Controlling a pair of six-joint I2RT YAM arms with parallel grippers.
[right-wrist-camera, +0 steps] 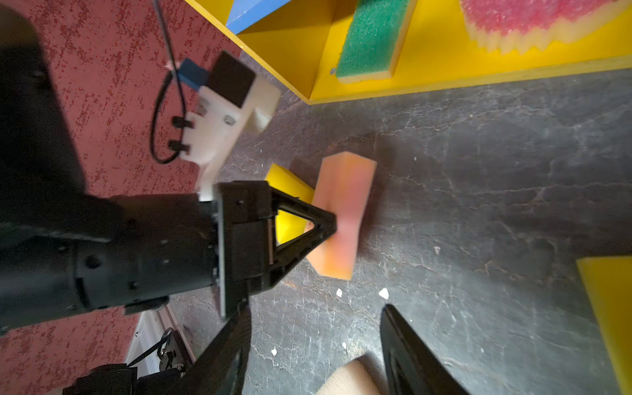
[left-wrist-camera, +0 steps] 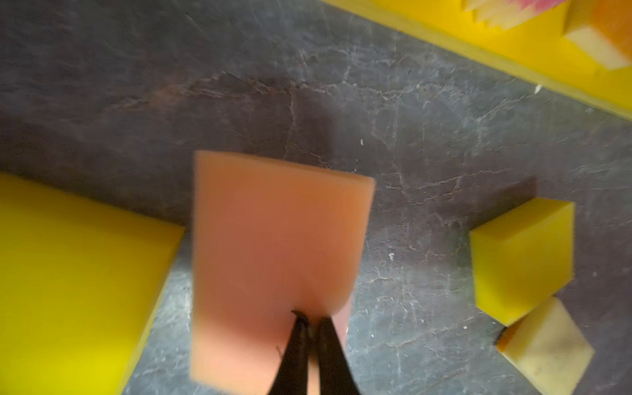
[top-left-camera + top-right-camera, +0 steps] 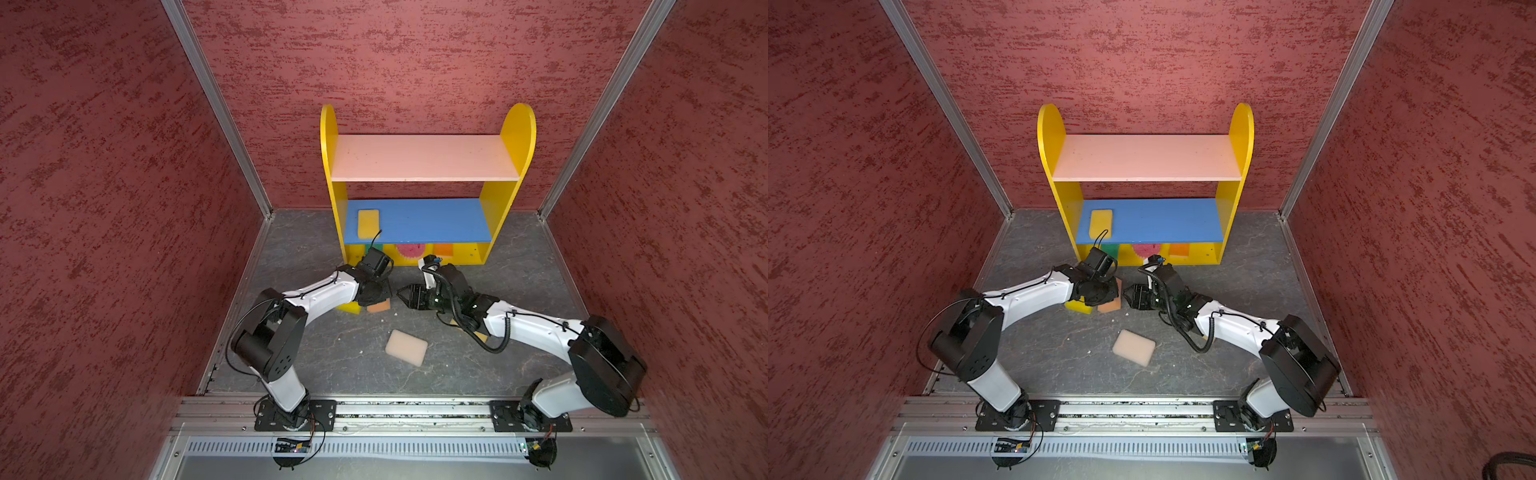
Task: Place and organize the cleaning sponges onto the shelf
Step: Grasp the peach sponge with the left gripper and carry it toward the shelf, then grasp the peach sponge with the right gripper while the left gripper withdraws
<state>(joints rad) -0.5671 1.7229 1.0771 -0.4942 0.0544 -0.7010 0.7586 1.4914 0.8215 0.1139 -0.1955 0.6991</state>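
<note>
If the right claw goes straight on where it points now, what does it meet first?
The right claw would probably meet the peach sponge pinched in the left claw, though depth is unclear.

walls (image 3: pixel 104 208): dark red, mottled
bench (image 3: pixel 332 365): grey, veined (like stone)
shelf (image 3: pixel 517 141): yellow sides, pink and blue boards
round sponge (image 1: pixel 533 20): pink, cream
peach sponge (image 2: pixel 273 239): plain

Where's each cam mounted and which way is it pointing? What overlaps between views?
Top views: stereo head high behind the arm bases, looking down and forward at the shelf and floor; left arm and right arm show whole.
Left wrist: on the left arm, looking along the left gripper at the peach sponge it pinches; only fingertips show.
Right wrist: on the right arm, facing the left gripper and that sponge; own open right gripper shows.
Shared: both wrist views catch the peach sponge.
</note>
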